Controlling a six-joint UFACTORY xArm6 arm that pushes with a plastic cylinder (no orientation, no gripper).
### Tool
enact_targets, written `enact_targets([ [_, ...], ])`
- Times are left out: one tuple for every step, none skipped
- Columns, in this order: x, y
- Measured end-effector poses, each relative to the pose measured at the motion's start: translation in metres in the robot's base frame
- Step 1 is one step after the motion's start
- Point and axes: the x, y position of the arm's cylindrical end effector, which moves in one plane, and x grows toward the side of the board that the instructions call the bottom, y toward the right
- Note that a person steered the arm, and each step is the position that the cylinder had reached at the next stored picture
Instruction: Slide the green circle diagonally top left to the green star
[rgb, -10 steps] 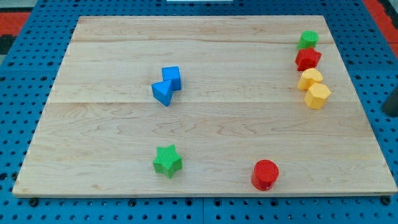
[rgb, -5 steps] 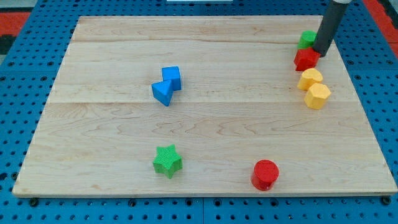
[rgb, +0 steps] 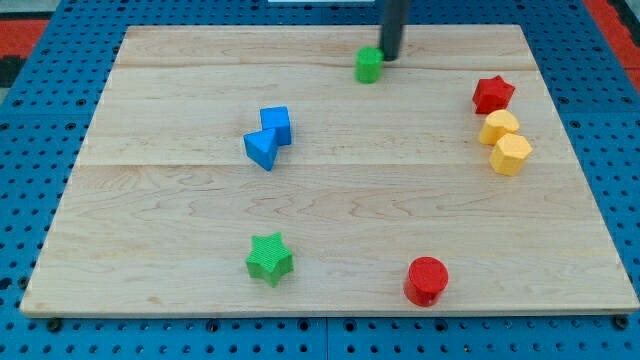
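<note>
The green circle (rgb: 369, 65) lies near the board's top edge, a little right of centre. My tip (rgb: 388, 58) touches its upper right side, and the dark rod rises out of the view's top. The green star (rgb: 269, 258) sits far below, at the view's lower left of centre, far from the tip and the circle.
A blue cube (rgb: 276, 124) and a blue triangular block (rgb: 261, 149) touch each other left of centre. A red star (rgb: 493, 94), a yellow block (rgb: 498, 127) and a yellow hexagon (rgb: 511, 153) stand at the right. A red cylinder (rgb: 426, 280) is at the bottom right.
The rod came in from the right, reached the green circle by the red star, and pushed it left along the top of the board. The other blocks have not moved.
</note>
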Motion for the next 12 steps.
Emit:
enact_targets([
  [0.004,-0.049],
  [-0.016,-0.025],
  [-0.012,-0.068],
  [0.012,-0.133],
  [0.017,-0.096],
  [0.018,-0.073],
  [0.085,-0.105],
  [0.073,-0.102],
  [0.044,-0.117],
  [0.03,-0.064],
  [0.044,-0.03],
  [0.057,0.008],
])
